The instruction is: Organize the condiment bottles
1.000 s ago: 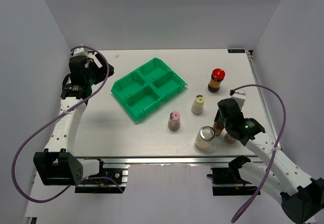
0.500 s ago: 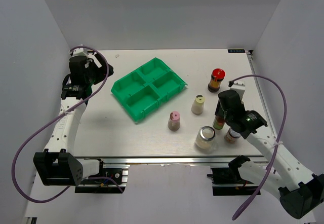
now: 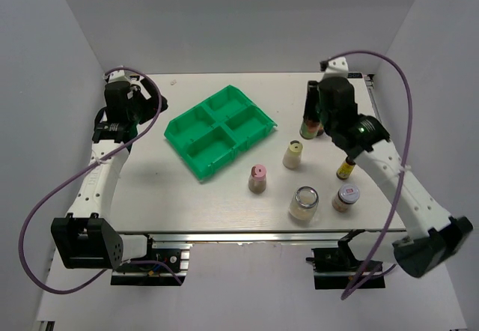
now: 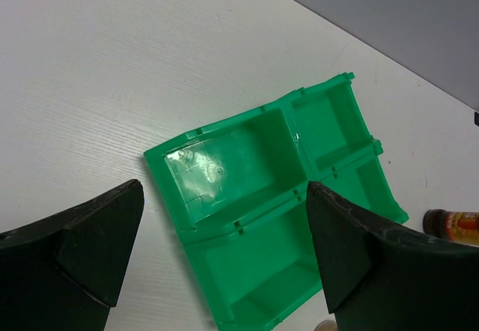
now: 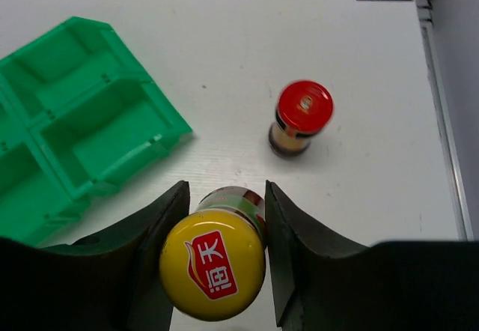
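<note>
From above, six containers stand upright and apart on the white table [image 3: 187, 196]. A pink-lidded white shaker [image 3: 257, 178] is near the middle, and a yellow-lidded white shaker [image 3: 293, 154] sits at its 2 o'clock. A silver-lidded clear jar [image 3: 304, 202] stands toward 5 o'clock. A grey-lidded red-label jar [image 3: 346, 198] is at that jar's 3 o'clock. At 12 o'clock of the grey-lidded one is the standing sauce bottle [image 3: 345, 168], slim and dark with a yellow cap. The green tray [image 3: 196, 117] lies askew at 10 o'clock of the shakers, with nothing in its compartments. The right gripper [image 3: 311, 114] hangs at the table's 2 o'clock with a dark bottle under it. The left gripper [image 3: 155, 106] sits at 9 o'clock of the tray, apart from it.

The left wrist view has both black fingers [image 4: 97, 241] spread wide and holding nothing, with the tray between them below.

In the right wrist view the held sauce bottle [image 5: 213, 263] shows a round yellow cap with a red label and white characters, and a dark neck below. The fingers [image 5: 161, 219] are narrowed onto its two sides. The red-capped dark jar [image 5: 302, 114] stands on the table at 1 o'clock, apart from the bottle and slightly blurred.
</note>
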`<state>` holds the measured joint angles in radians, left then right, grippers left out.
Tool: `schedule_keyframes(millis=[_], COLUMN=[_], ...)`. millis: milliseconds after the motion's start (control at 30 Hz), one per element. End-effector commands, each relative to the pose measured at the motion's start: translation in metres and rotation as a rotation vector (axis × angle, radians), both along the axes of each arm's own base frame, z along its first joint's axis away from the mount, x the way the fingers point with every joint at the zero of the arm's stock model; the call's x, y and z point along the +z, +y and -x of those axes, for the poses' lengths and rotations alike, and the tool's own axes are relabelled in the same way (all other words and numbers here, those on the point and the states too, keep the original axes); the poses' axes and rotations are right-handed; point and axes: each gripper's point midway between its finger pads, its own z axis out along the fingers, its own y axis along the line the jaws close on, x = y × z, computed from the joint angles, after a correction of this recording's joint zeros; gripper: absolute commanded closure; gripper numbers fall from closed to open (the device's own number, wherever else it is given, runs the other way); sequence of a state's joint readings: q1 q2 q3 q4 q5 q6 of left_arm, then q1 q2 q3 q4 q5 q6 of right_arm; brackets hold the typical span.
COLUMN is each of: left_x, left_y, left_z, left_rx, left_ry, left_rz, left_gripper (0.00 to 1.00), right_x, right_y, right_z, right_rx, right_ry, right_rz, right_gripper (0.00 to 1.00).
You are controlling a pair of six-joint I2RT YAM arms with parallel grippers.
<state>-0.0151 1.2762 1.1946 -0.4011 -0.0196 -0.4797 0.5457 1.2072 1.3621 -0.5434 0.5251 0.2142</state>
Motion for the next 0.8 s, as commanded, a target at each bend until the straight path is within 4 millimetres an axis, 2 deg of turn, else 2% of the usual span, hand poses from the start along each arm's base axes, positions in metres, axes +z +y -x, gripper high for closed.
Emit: schedule_keyframes(millis=[0,33,67,100,133,167,200,233,267,333,367,433,467,533,567,600,667,700,733,767], left_x=[0.023,0.021,0.022,0.022,0.021,0.021,0.021,0.02,0.02,0.017,0.017,0.015,0.013,0.012,0.01,0.01,0.01,0.011,0.011,0.01], left_y=[0.003,0.005,0.006,0.006,0.007,0.007,0.008,0.008,0.01,0.01,0.011,0.011,0.012,0.013,0.014,0.015,0.014,0.011,0.01,0.01], left_z=[-0.007,-0.008,-0.008,-0.008,-0.007,-0.008,-0.007,-0.008,-0.008,-0.007,-0.006,-0.007,-0.007,-0.007,-0.007,-0.007,-0.007,-0.007,-0.006,-0.005], left_rx=[0.016,0.025,0.03,0.031,0.033,0.036,0.036,0.039,0.046,0.049,0.05,0.053,0.053,0.056,0.06,0.067,0.058,0.044,0.039,0.036], left_ry=[-0.058,-0.053,-0.052,-0.05,-0.049,-0.05,-0.05,-0.047,-0.047,-0.043,-0.041,-0.04,-0.035,-0.03,-0.027,-0.027,-0.031,-0.036,-0.038,-0.036], left_rz=[-0.004,-0.007,-0.01,-0.015,-0.016,-0.017,-0.021,-0.022,-0.025,-0.028,-0.029,-0.03,-0.034,-0.042,-0.046,-0.049,-0.046,-0.04,-0.037,-0.038], left_gripper=[0.02,0.02,0.02,0.02,0.02,0.02,0.02,0.02,0.02,0.02,0.02,0.02,0.02,0.02,0.02,0.02,0.02,0.02,0.02,0.02], right_x=[0.066,0.085,0.075,0.079,0.1,0.085,0.086,0.106,0.088,0.089,0.09,0.094,0.095,0.094,0.085,0.087,0.072,0.074,0.057,0.05], right_y=[0.039,0.052,0.066,0.075,0.089,0.105,0.118,0.126,0.144,0.163,0.178,0.194,0.21,0.225,0.237,0.242,0.258,0.262,0.271,0.275], right_z=[-0.037,-0.044,-0.059,-0.066,-0.072,-0.09,-0.096,-0.104,-0.123,-0.139,-0.155,-0.167,-0.177,-0.184,-0.189,-0.192,-0.199,-0.202,-0.208,-0.212], right_rx=[0.122,0.164,0.188,0.208,0.255,0.279,0.321,0.333,0.351,0.381,0.393,0.417,0.431,0.446,0.451,0.453,0.464,0.457,0.458,0.461], right_ry=[-0.196,-0.236,-0.21,-0.216,-0.263,-0.237,-0.239,-0.282,-0.257,-0.267,-0.282,-0.315,-0.347,-0.384,-0.387,-0.414,-0.429,-0.462,-0.45,-0.45], right_rz=[-0.071,-0.102,-0.095,-0.103,-0.14,-0.136,-0.153,-0.177,-0.171,-0.189,-0.201,-0.217,-0.23,-0.236,-0.236,-0.247,-0.25,-0.255,-0.245,-0.238], right_gripper=[1.0,1.0,1.0,1.0,1.0,1.0,1.0,1.0,1.0,1.0,1.0,1.0,1.0,1.0,1.0,1.0,1.0,1.0,1.0,1.0])
